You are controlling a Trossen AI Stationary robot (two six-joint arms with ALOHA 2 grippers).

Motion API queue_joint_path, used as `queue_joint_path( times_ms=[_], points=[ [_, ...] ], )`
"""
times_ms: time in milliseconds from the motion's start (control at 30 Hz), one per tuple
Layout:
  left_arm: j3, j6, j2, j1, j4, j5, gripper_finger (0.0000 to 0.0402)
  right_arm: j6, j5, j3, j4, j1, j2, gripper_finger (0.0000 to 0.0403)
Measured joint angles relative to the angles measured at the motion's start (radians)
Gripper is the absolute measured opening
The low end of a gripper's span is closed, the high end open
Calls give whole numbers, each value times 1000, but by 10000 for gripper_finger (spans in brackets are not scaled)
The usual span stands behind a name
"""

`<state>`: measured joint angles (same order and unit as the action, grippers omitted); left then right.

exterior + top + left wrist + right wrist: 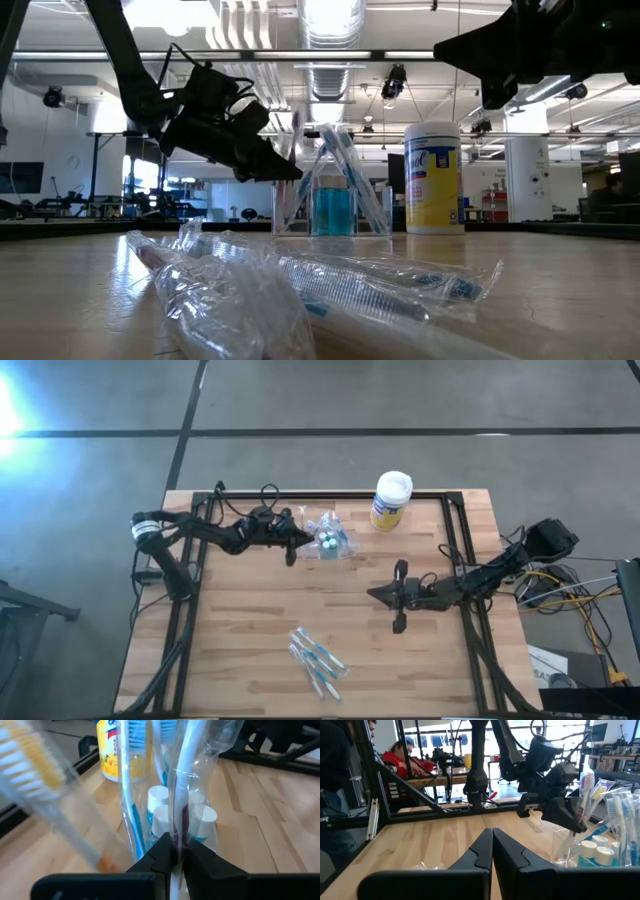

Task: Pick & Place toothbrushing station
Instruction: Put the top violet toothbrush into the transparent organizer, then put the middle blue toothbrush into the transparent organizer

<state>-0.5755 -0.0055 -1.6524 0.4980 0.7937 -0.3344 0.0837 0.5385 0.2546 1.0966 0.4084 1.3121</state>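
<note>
Butcher-block planks make up the bench (pixel 250 620), framed by black rails and standing on a grey concrete floor. Near the middle of the far edge sits the toothbrushing station (pixel 329 538), a small clear cup holding upright wrapped toothbrushes and little white-capped tubes. Just beside it toward the far right corner stands a yellow canister (pixel 390 501) with a white lid. The left gripper (pixel 176 856) reaches in from the far left corner and meets the station; its fingers are nearly together, pinching the clear wrapper of a white-handled toothbrush (pixel 187 780) that stands in the cup. The right gripper (pixel 375 593) hangs over the middle of the bench toward the right edge, fingers closed with nothing between them. Close to the near edge, around its middle, lies a loose heap of wrapped toothbrushes (pixel 317 658). Beyond the far left corner, in the right wrist view, a person in a red top (pixel 407 757) sits at another table.
</note>
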Motion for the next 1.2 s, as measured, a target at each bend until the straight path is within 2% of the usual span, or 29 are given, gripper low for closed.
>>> queue_joint_path(
  times_ms=[233,367,800,967,1200],
  points=[
    [4,-59,16,0,-4,-11,42,7,0,0,0,0,0,8],
    [8,-74,42,-1,-19,-16,59,7,-11,0,0,0,1,8],
    [6,-110,85,0,-91,-5,199,-10,-21,0,0,-1,1,8],
    [-15,-106,200,0,-219,33,217,-12,-23,0,0,-1,1,9],
    [-81,-31,427,0,-549,137,218,-8,-23,0,0,-1,1,9]
  ],
)
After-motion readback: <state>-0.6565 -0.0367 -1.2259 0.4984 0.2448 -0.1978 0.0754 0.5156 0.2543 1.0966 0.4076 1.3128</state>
